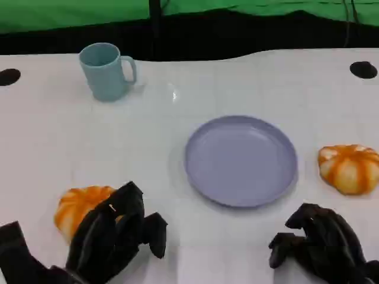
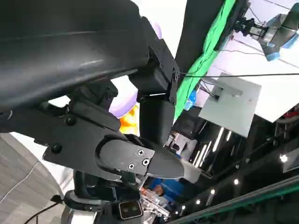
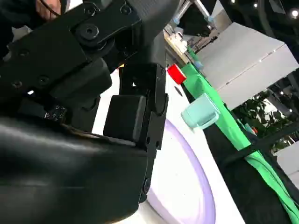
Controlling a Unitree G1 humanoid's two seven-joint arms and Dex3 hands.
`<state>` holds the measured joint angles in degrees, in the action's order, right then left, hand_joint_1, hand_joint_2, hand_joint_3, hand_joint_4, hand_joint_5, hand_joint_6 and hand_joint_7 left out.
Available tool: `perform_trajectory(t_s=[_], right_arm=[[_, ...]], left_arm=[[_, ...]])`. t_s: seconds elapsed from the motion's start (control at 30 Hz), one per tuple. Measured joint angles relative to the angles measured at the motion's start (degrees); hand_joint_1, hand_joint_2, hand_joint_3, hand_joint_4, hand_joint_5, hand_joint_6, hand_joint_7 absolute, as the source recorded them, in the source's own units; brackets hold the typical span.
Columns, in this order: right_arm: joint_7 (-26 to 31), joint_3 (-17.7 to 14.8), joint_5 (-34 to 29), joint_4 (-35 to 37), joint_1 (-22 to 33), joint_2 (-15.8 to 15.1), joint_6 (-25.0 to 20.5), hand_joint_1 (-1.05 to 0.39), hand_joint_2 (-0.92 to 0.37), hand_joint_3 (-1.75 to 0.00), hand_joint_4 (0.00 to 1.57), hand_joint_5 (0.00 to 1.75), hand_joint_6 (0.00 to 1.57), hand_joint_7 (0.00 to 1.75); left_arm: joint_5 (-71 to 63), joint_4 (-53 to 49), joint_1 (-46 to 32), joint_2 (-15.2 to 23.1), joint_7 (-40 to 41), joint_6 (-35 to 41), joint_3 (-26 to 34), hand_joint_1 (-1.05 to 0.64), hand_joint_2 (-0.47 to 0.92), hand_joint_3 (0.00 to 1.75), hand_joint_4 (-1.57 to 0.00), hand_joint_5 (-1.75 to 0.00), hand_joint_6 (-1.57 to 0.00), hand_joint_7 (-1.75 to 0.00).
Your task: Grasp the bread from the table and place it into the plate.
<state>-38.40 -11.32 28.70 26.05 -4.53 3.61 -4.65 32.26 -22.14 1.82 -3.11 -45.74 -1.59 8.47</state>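
Nearest you, your left hand (image 1: pixel 112 236) hangs over the near-left of the table (image 1: pixel 53 136), fingers curled downward and raised clear of a bread, hiding its near-right edge. They haven't closed on it. That orange loaf lies just to the far-left of the hand, its long axis roughly left to right, partly hidden behind the fingers. Over at near-right, your right hand (image 1: pixel 320 242) has its fingers curled in with nothing in them, and a second bread (image 1: pixel 350 168) sits just beyond it, to the far-right. So each hand has a loaf close by, but the left is not yet on top of its target. Past both, the lilac plate (image 1: pixel 240 160) waits mid-table, bare, to the right of the left loaf. Farther still, a blue mug (image 1: pixel 106 71) stands far-left. The left wrist view gives you an orange sliver of bread (image 2: pixel 129 122) beyond the fingers.
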Motion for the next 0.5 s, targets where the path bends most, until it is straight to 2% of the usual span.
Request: perform_trajectory(t_s=[0.5], right_arm=[[0.5, 0.0, -0.3, -0.2, 0.0, 0.0, 0.0, -1.05, -0.72, 0.00, 1.57, 0.76, 1.57, 0.37]], left_arm=[[-1.1, -0.2, 0.0, -0.2, 0.0, -2.1, 0.1, -0.75, 0.92, 0.15, -0.92, -1.75, -0.69, -1.75]])
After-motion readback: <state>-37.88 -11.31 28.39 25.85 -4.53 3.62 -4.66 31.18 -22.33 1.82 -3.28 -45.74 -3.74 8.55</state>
